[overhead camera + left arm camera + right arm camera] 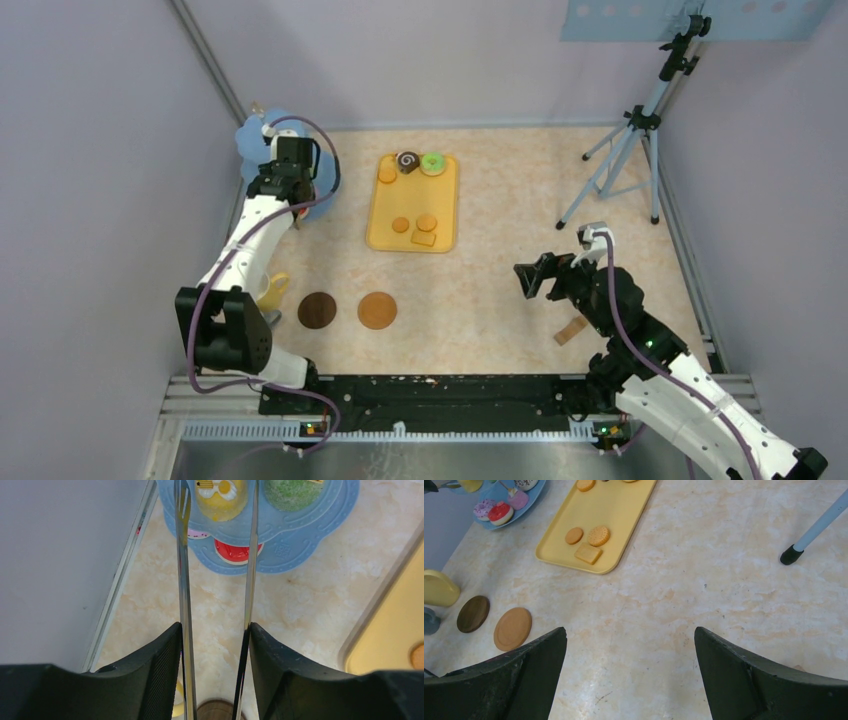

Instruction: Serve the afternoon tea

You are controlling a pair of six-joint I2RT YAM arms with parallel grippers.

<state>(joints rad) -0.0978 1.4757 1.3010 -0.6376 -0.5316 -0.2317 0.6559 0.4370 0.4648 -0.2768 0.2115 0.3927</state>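
1. Yellow tray (pixel 445 200), the reference: orange biscuits (pixel 427 222) and doughnuts (pixel 432 163) laid for serving
2. Blue plate (pixel 300 535), left of tray: pastel cakes awaiting transfer
3. Left gripper (pixel 215 630), left of tray: clamps tongs (pixel 183 580), blades straddling yellow cake (pixel 220 505), likely for lifting
4. Right gripper (pixel 630 635), right of tray: wide open, empty
5. Brown coasters (pixel 377 310), nearside of tray: bare

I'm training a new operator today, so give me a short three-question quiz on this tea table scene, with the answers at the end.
1. True or false: the right gripper is holding something.
2. What is between the fingers of the left gripper? A nothing; B metal tongs; C a cloth.
3. How many round brown coasters lie on the table?
Key: 1 false; 2 B; 3 two.
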